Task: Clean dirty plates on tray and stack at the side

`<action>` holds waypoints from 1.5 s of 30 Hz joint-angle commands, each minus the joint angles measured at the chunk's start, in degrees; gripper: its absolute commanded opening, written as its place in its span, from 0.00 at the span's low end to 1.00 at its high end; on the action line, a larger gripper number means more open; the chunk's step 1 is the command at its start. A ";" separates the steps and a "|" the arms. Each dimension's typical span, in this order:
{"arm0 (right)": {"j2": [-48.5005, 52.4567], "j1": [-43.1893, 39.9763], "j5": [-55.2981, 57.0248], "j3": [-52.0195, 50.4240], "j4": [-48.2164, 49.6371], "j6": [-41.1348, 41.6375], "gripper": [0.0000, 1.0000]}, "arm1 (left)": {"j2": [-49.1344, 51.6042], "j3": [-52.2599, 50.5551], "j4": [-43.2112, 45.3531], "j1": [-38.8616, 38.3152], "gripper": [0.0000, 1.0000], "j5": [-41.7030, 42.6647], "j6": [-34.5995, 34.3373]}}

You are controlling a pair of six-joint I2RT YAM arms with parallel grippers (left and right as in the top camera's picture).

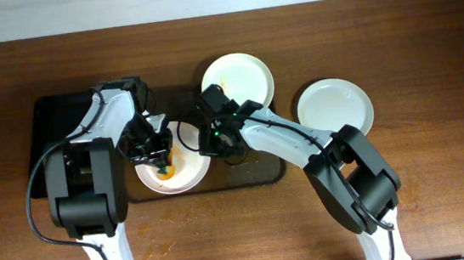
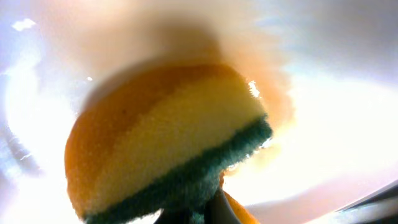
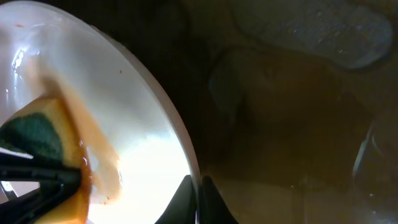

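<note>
A white dirty plate (image 1: 187,175) with orange smears lies on the black tray (image 1: 52,122). My left gripper (image 1: 163,156) is shut on a yellow and green sponge (image 2: 168,143) and presses it onto the plate's inside (image 2: 336,124). The sponge also shows in the right wrist view (image 3: 43,140). My right gripper (image 1: 213,142) is shut on the plate's right rim (image 3: 180,149), one finger inside and one outside (image 3: 196,199). A second plate (image 1: 240,76) with small orange marks sits at the tray's far edge. A clean white plate (image 1: 335,107) lies on the table to the right.
The wooden table (image 1: 428,43) surrounds the tray. The tray's left half is partly covered by my left arm. The arm bases and cables (image 1: 94,203) stand at the front of the table. A small orange stain (image 1: 152,253) marks the wood near the front.
</note>
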 commanded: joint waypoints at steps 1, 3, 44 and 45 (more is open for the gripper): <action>0.74 0.09 0.63 0.00 0.07 -0.39 0.04 | 1.79 -0.98 4.04 -0.46 0.01 8.17 2.78; 0.74 0.09 0.63 0.00 0.07 -0.39 0.04 | 1.79 -0.72 4.87 0.07 0.01 8.09 1.46; -13.31 0.26 15.69 1.18 -14.40 -14.12 0.04 | 1.79 31.58 -8.92 8.24 0.01 5.77 6.97; -13.33 0.26 17.09 1.18 -14.97 -14.12 0.04 | 1.79 31.58 -8.90 8.24 0.01 5.79 6.95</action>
